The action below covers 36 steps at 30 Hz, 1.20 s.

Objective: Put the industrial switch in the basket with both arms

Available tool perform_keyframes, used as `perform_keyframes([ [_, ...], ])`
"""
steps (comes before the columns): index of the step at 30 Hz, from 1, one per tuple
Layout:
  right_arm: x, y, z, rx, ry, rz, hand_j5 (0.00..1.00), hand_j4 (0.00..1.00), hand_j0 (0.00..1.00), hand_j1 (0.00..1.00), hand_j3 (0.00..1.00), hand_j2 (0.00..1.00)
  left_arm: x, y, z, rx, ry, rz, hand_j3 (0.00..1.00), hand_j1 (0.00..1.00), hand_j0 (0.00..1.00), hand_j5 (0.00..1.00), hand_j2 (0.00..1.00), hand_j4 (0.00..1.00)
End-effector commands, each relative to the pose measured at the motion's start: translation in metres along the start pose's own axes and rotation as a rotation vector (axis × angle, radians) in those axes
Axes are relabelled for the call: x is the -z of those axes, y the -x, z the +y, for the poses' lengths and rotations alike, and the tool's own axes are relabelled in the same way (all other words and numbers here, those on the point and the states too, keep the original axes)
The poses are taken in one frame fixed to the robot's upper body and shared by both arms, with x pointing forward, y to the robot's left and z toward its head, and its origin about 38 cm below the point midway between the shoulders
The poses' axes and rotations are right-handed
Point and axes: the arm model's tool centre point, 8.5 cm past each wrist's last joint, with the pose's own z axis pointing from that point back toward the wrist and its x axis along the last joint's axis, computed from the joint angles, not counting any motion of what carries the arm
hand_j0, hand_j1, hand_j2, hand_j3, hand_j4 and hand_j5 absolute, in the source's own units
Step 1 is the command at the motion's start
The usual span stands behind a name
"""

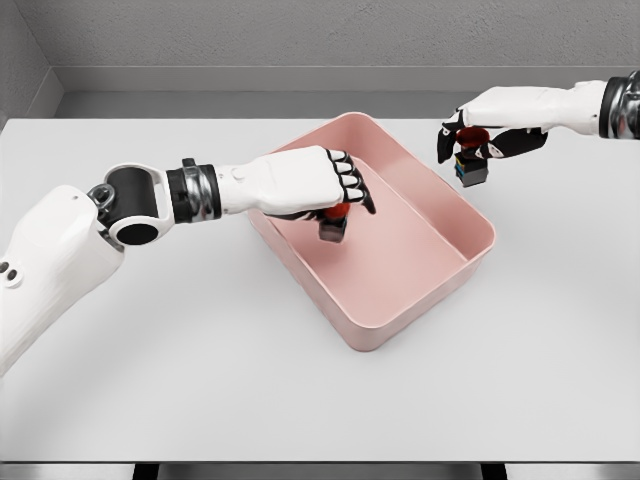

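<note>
A pink basket (455,215) sits turned at an angle in the middle of the white table. My left hand (335,190) reaches over the basket's left side, its fingers curled around a small industrial switch (334,221) with a red button and dark body, held above the basket floor. My right hand (478,140) hovers just beyond the basket's right rim, shut on a second industrial switch (470,168) with a red top and a dark block below showing blue and yellow. That switch hangs outside the basket, above the table.
The white table (200,380) stretches around the basket on all sides. A grey wall runs along the back edge. My left forearm (150,200) crosses the table at the left.
</note>
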Motion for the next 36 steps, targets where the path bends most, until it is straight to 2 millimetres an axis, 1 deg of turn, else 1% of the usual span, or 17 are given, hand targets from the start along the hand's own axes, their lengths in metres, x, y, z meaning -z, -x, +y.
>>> perform_keyframes([
  [1, 0.000, 0.000, -0.001, 0.005, 0.005, -0.001, 0.50, 0.50, 0.50, 0.50, 0.50, 0.50, 0.000, 0.000, 0.001, -0.005, -0.007, -0.001, 0.85, 0.85, 0.85, 0.85, 0.85, 0.85],
  [6, 0.000, 0.000, -0.001, 0.006, 0.005, 0.001, 0.50, 0.50, 0.50, 0.50, 0.50, 0.50, 0.000, -0.001, 0.000, -0.008, -0.007, -0.002, 0.85, 0.85, 0.85, 0.85, 0.85, 0.85],
  [12, 0.001, -0.006, -0.004, -0.002, 0.008, -0.018, 0.50, 0.50, 0.50, 0.50, 0.50, 0.50, 0.000, -0.001, 0.000, -0.009, -0.006, -0.002, 0.85, 0.85, 0.85, 0.85, 0.85, 0.85],
  [14, 0.003, -0.010, -0.005, 0.000, 0.006, -0.033, 0.50, 0.50, 0.50, 0.50, 0.50, 0.50, 0.000, -0.001, 0.002, -0.008, -0.011, -0.005, 0.85, 0.85, 0.85, 0.85, 0.85, 0.85],
  [18, 0.003, -0.013, -0.007, -0.006, 0.007, -0.040, 0.50, 0.50, 0.50, 0.50, 0.50, 0.50, -0.002, -0.006, 0.006, -0.022, -0.035, -0.024, 0.85, 0.85, 0.85, 0.85, 0.85, 0.85],
  [19, 0.004, -0.014, -0.007, -0.007, 0.007, -0.043, 0.50, 0.50, 0.50, 0.50, 0.50, 0.50, -0.009, -0.012, 0.015, -0.047, -0.070, -0.050, 0.89, 0.89, 0.89, 0.89, 0.89, 0.89],
  [20, 0.004, -0.014, -0.007, -0.007, 0.006, -0.044, 0.50, 0.50, 0.50, 0.50, 0.50, 0.50, -0.028, -0.008, 0.018, -0.062, -0.069, -0.041, 0.98, 0.98, 0.98, 0.98, 0.98, 0.98],
  [21, 0.004, -0.015, -0.007, -0.008, 0.006, -0.046, 0.50, 0.50, 0.50, 0.50, 0.50, 0.50, -0.041, -0.014, 0.018, -0.078, -0.062, -0.062, 1.00, 1.00, 1.00, 1.00, 1.00, 1.00],
  [22, 0.005, -0.016, -0.007, -0.009, 0.006, -0.048, 0.50, 0.50, 0.50, 0.50, 0.50, 0.50, -0.063, -0.014, 0.021, -0.103, -0.054, -0.059, 1.00, 1.00, 1.00, 1.00, 1.00, 1.00],
  [24, 0.005, -0.017, -0.009, -0.010, 0.008, -0.050, 0.50, 0.50, 0.50, 0.50, 0.50, 0.50, -0.095, -0.017, 0.028, -0.109, -0.037, -0.049, 1.00, 1.00, 1.00, 1.00, 1.00, 1.00],
  [25, 0.006, -0.019, -0.008, -0.011, 0.005, -0.056, 0.50, 0.50, 0.50, 0.50, 0.50, 0.50, -0.104, -0.017, 0.027, -0.108, -0.021, -0.039, 1.00, 1.00, 1.00, 1.00, 1.00, 1.00],
  [26, 0.007, -0.022, -0.009, -0.014, 0.007, -0.066, 0.50, 0.50, 0.50, 0.50, 0.50, 0.50, -0.109, -0.017, 0.022, -0.116, -0.008, -0.031, 1.00, 1.00, 1.00, 1.00, 1.00, 1.00],
  [28, 0.013, -0.027, -0.010, -0.015, 0.006, -0.083, 0.50, 0.50, 0.50, 0.50, 0.50, 0.50, -0.119, -0.013, 0.023, -0.109, 0.005, -0.007, 1.00, 1.00, 1.00, 1.00, 1.00, 1.00],
  [30, 0.021, -0.033, -0.011, -0.020, 0.003, -0.104, 0.50, 0.50, 0.50, 0.50, 0.50, 0.50, -0.123, -0.011, 0.021, -0.108, 0.017, 0.002, 1.00, 1.00, 1.00, 1.00, 1.00, 1.00],
  [32, 0.028, -0.038, -0.012, -0.024, -0.001, -0.122, 0.50, 0.50, 0.50, 0.50, 0.50, 0.50, -0.122, -0.013, 0.019, -0.113, 0.022, -0.001, 1.00, 1.00, 1.00, 1.00, 1.00, 1.00],
  [36, 0.036, -0.043, -0.012, -0.025, -0.008, -0.138, 0.50, 0.50, 0.50, 0.50, 0.50, 0.50, -0.120, -0.013, 0.018, -0.115, 0.024, -0.004, 1.00, 1.00, 1.00, 1.00, 1.00, 1.00],
])
